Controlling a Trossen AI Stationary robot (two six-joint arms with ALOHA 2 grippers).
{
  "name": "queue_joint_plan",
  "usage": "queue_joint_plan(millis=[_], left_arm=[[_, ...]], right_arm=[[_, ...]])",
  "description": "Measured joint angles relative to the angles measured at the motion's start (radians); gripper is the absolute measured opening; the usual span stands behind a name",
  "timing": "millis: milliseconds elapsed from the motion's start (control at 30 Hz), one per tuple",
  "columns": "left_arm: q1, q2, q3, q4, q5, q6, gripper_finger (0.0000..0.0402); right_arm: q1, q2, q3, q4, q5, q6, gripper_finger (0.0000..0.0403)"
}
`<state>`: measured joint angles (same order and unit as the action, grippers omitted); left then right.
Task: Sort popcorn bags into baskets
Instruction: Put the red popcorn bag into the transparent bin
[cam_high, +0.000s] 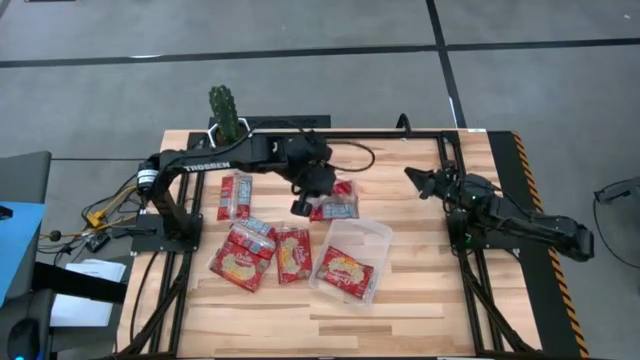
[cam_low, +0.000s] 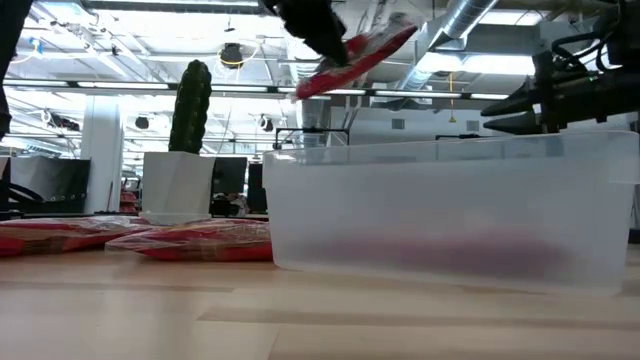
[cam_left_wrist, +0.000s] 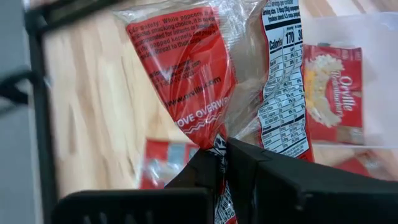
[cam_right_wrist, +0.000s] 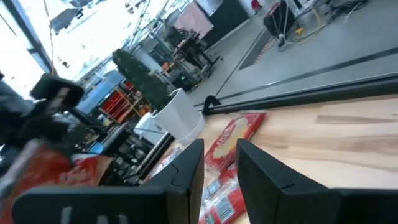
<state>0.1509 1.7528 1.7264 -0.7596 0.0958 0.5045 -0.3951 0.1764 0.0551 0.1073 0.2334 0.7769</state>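
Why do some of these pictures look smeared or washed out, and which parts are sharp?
Low view: ceiling lights glare white behind the cactus, and the bin blurs the bag inside to a red haze. Left wrist view: the held bag is sharp, its clear wrap shiny. Right wrist view: the near bags smear; the windows wash out.

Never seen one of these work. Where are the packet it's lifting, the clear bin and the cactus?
lifted packet (cam_high: 337, 206): high view, its red face.
clear bin (cam_high: 373, 233): high view, bare floor.
cactus (cam_low: 190, 105): low view, green stem.
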Motion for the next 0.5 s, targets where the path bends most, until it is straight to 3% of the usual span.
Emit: queue_joint_plan(millis=[267,500], left_arm=[[-0.039,0.08,0.006,0.092,0.011,0.09,0.0],[-0.064,0.213,0.086,0.108,0.013,0.138,0.0]], right_arm=[[-0.028,-0.001,0.002,-0.017,-0.006,0.001,0.0118],[-0.024,0.005,0.004,-0.034,-0.022,0.008,0.0118]])
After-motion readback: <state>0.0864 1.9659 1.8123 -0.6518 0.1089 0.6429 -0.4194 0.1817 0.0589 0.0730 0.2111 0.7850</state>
